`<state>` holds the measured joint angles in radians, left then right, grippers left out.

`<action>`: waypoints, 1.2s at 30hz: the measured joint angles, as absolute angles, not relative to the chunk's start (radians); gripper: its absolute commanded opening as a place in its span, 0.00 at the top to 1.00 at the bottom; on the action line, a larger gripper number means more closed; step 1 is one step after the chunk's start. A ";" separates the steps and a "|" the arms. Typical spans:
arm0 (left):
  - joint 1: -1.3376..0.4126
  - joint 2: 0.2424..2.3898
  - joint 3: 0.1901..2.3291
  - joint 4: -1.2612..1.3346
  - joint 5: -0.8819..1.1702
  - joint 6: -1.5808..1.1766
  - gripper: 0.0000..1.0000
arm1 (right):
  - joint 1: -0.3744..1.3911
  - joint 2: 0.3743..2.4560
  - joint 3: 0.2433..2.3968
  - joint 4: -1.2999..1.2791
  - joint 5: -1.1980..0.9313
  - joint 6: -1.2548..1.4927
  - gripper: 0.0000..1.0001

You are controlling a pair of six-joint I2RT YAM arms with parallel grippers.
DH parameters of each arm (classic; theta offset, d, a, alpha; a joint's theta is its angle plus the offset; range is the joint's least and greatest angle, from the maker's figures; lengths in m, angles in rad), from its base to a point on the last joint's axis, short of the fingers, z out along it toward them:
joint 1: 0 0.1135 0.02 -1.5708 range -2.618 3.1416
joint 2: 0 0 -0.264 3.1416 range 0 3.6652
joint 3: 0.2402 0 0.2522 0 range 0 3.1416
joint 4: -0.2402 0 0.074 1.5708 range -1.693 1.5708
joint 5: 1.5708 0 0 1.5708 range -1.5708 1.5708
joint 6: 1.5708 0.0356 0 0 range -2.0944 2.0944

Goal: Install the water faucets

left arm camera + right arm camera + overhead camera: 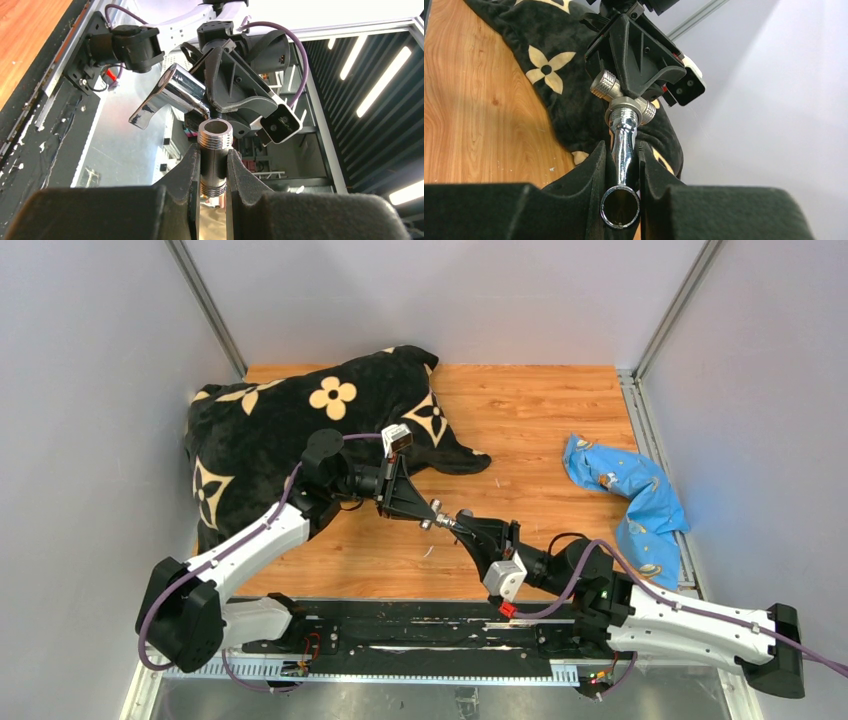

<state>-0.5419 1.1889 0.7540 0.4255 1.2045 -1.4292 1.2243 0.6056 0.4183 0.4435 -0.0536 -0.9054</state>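
Note:
My left gripper [424,514] is shut on the short threaded fitting [215,150], gripping its middle with both threaded ends showing. My right gripper [464,526] is shut on the chrome tap piece [623,142] by its spout. Both are held above the wooden table [540,420], tips nearly meeting. In the right wrist view the fitting [603,84] lies crosswise just behind the tap's collar; I cannot tell if they touch. In the left wrist view the tap [172,95] sits just above and left of the fitting's open end. My left gripper [214,152] and right gripper [622,150] grip firmly.
A black blanket with tan flowers [270,430] lies at the back left, under the left arm. A crumpled blue cloth [630,490] lies at the right. A black mounting rail [400,632] runs along the near edge. Grey walls enclose three sides.

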 measured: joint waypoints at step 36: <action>-0.532 1.153 0.721 0.425 1.174 -1.307 1.00 | 1.214 0.661 0.542 0.268 0.000 -0.390 0.99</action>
<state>-0.5316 1.1526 0.7212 0.4248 1.1740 -1.3071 1.2137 0.6613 0.5423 0.2680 0.0002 -0.3904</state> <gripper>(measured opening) 0.180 0.212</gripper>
